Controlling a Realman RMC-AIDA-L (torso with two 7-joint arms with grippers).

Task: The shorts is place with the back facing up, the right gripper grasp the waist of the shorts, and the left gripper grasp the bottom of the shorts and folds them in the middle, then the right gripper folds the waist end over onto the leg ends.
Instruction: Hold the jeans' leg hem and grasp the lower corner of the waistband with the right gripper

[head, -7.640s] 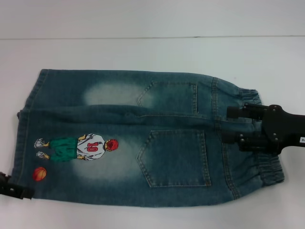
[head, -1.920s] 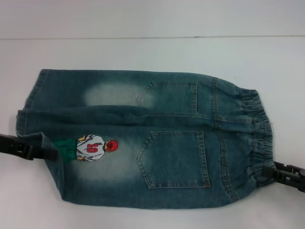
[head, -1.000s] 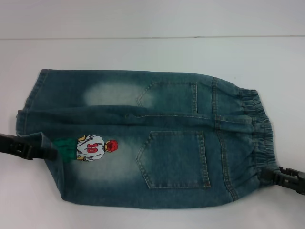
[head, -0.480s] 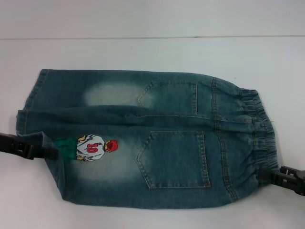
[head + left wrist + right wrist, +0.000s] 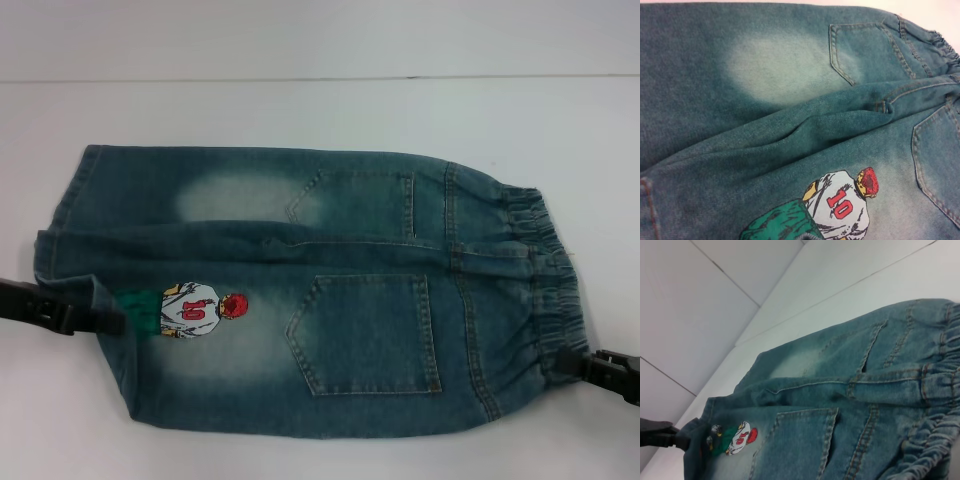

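The shorts [image 5: 300, 290] lie back-up on the white bench [image 5: 320, 110]. The left tool [image 5: 108, 322] is clamped on the near leg hem [image 5: 95, 300], which is bunched inward. The right tool [image 5: 572, 362] is closing on the near waistband [image 5: 545, 290] corner.

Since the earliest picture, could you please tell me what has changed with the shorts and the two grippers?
The right gripper left the middle of the waistband and is now closing on the waist's near corner. The left gripper came in from the near leg corner, took the near leg hem and turned it over, hiding the embroidered ball and the player's feet. The shorts otherwise lie flat, back up, as before.
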